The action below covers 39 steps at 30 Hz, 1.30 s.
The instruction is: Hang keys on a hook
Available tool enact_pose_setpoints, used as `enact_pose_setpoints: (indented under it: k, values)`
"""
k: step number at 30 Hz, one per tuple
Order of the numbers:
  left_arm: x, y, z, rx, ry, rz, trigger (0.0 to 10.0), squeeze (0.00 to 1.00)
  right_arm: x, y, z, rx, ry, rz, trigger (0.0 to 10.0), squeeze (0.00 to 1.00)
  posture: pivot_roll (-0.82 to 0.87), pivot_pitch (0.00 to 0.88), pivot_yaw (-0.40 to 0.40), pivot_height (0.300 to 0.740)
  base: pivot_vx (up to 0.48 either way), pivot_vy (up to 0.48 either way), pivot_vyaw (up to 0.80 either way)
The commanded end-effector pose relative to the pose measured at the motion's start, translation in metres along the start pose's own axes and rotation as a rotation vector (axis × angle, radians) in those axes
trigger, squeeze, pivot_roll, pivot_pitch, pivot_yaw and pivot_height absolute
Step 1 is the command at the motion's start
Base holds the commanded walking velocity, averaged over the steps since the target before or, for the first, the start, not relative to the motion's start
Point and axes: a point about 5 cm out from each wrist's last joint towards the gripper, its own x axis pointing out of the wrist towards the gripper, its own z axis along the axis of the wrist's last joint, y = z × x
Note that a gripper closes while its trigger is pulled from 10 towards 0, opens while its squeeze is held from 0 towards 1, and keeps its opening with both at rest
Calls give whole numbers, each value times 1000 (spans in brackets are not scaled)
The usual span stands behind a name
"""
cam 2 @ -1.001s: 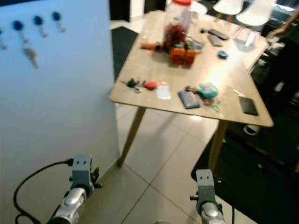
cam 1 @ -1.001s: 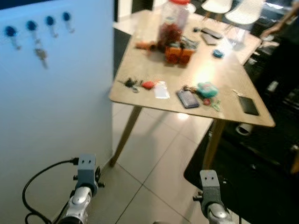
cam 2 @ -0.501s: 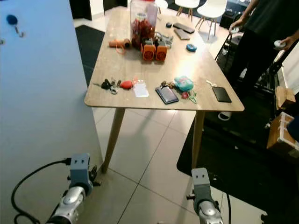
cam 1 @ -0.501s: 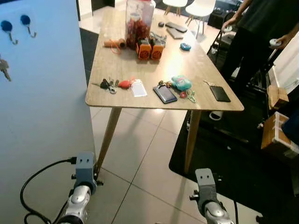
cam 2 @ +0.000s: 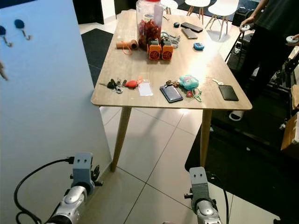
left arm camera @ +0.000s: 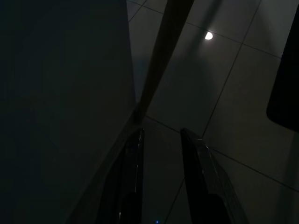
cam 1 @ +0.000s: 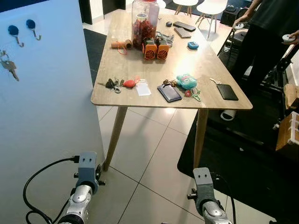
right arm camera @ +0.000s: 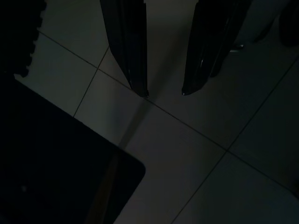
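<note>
Both grippers hang low over the tiled floor (cam 1: 149, 158), idle: the left gripper (left arm camera: 161, 133) has its fingers spread with a gap between them, holding nothing, close to the foot of a pale blue panel (cam 1: 51, 121); the right gripper (right arm camera: 164, 93) is likewise spread and bare above a tile seam, beside the edge of a dark mat (cam 1: 243, 154).

Far left, the panel stands upright, its right edge near the wooden table (cam 1: 205, 70). Two blue hooks (cam 1: 14, 31) sit near its top, and one key (cam 1: 8, 65) already hangs at the panel's left margin. A narrow strip of floor runs between panel and near-left table leg (cam 1: 114, 135).

On the table's near-left edge lies a bunch of keys (cam 1: 112, 84) with a red fob (cam 1: 129, 83), just beside a white card. Further right lie a dark phone (cam 1: 169, 93), a teal pouch (cam 1: 186, 81) and a black wallet (cam 1: 227, 92) near the right edge. A jar (cam 1: 145, 21) stands farther back.

Open tile lies before the table between the arms. A person (cam 1: 268, 28) stands at far right on the mat.
</note>
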Motion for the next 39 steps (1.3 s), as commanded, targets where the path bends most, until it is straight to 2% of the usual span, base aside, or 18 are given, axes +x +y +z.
enact_pose_setpoints:
  k: [1, 14, 35, 39]
  values:
    - [0, -6, -4, 7, 24, -14, 10000, 0, -2, -3, -6, 5, 15, -12, 10000, 0, 89, 23, -66, 740, 0, 0, 0]
    - [0, -8, -4, -12, 28, 1, 10000, 0, -1, -6, -2, -18, 7, -3, 10000, 0, 92, 24, -80, 740, 0, 0, 0]
    - [1, -5, -2, -33, 17, 18, 10000, 0, -1, -6, -2, -24, 0, -1, 10000, 0, 86, 25, -80, 740, 296, 0, 0]
    - [1, -4, -1, -37, 5, 19, 10000, 0, 0, -6, -1, -25, -2, 1, 10000, 0, 86, 26, -80, 740, 0, 0, 0]
